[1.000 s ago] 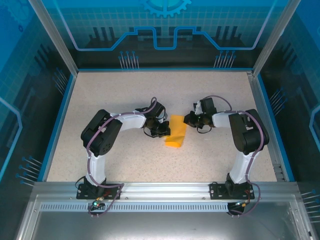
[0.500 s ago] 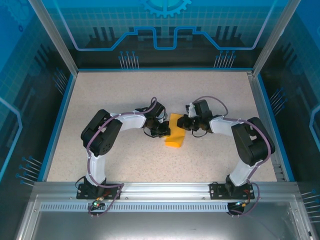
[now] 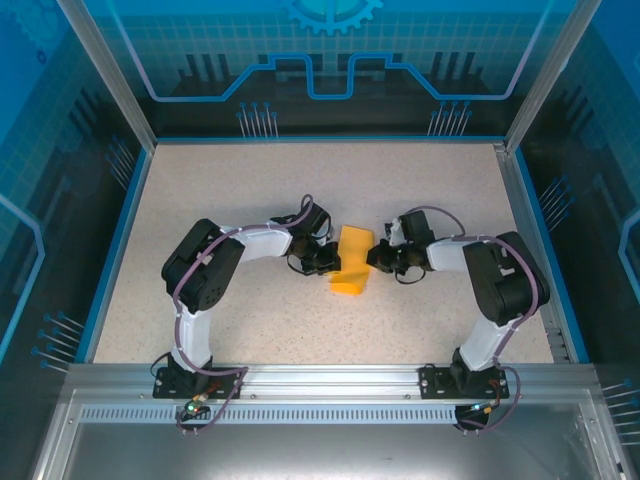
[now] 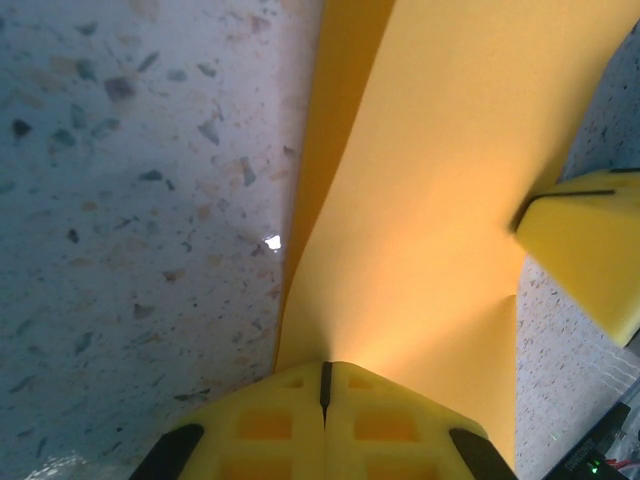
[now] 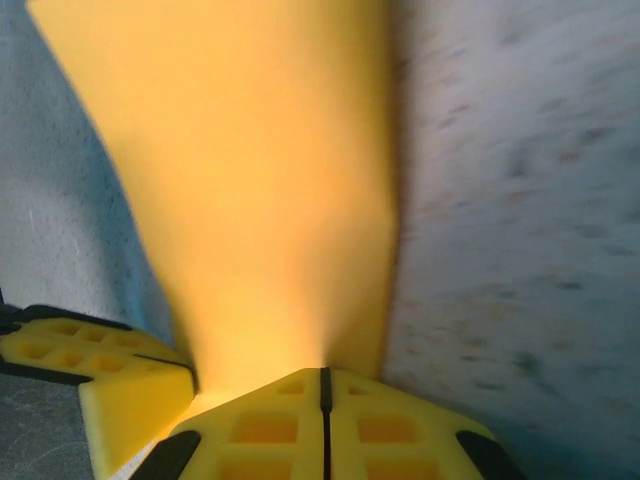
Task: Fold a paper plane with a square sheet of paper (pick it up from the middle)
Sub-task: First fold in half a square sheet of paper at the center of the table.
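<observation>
Left hand (image 4: 322, 366) and right hand (image 5: 322, 373) each pinch an opposite long edge of the folded paper (image 3: 352, 264); best, I reckon, to pull evenly so the crease runs straight.

text: none legible | labels: none | numbers: none

**A:** How many pieces lie on the desk (image 3: 250, 190)?
**B:** One: a single orange-yellow sheet of paper (image 3: 352, 262).
**A:** And desks?
**B:** One as well, speckled.
**A:** Arms?
**B:** Two: the left arm (image 3: 210, 270) and the right arm (image 3: 500, 275), with one purple cable (image 3: 180, 315) along each, so two cables.
**A:** Fingers?
**B:** Two yellow ones per arm: the left fingers (image 4: 270, 430) are a pair, the right fingers (image 5: 380, 430) are a pair. Four altogether.
</observation>
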### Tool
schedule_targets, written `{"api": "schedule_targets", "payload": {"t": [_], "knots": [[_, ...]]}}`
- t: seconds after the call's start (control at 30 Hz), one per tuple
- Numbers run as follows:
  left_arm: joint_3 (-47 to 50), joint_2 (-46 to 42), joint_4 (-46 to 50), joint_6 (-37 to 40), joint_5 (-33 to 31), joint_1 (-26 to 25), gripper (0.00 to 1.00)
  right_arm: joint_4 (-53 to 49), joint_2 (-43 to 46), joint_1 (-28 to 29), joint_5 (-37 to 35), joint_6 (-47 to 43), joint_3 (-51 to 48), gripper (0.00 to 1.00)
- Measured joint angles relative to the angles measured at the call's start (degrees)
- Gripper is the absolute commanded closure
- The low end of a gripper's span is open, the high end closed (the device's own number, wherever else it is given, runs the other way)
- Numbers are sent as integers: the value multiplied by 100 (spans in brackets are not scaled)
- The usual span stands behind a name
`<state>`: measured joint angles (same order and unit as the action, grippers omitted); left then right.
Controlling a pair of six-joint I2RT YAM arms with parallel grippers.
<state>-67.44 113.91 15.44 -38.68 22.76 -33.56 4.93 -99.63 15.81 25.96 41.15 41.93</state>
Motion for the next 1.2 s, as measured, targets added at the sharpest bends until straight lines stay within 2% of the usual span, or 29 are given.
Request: {"api": "schedule_targets", "payload": {"t": [0.13,0.27,0.4,0.57,0.97,1.2], "knots": [[9,-7,-11,0,0,0,100,61,258,-90,-109,48,-74,92],[9,-7,-11,0,0,0,100,179,354,210,-136,72,98,92],[9,-7,-11,0,0,0,100,378,15,476,-83,136,503,92],[9,-7,-11,2,0,0,100,481,-520,466,-107,175,728,92],[48,-20,-61,7,0,0,100,625,-957,-275,-15,304,951,92],[59,-26,-76,7,0,0,100,433,-1045,-398,-177,387,1180,92]]}}
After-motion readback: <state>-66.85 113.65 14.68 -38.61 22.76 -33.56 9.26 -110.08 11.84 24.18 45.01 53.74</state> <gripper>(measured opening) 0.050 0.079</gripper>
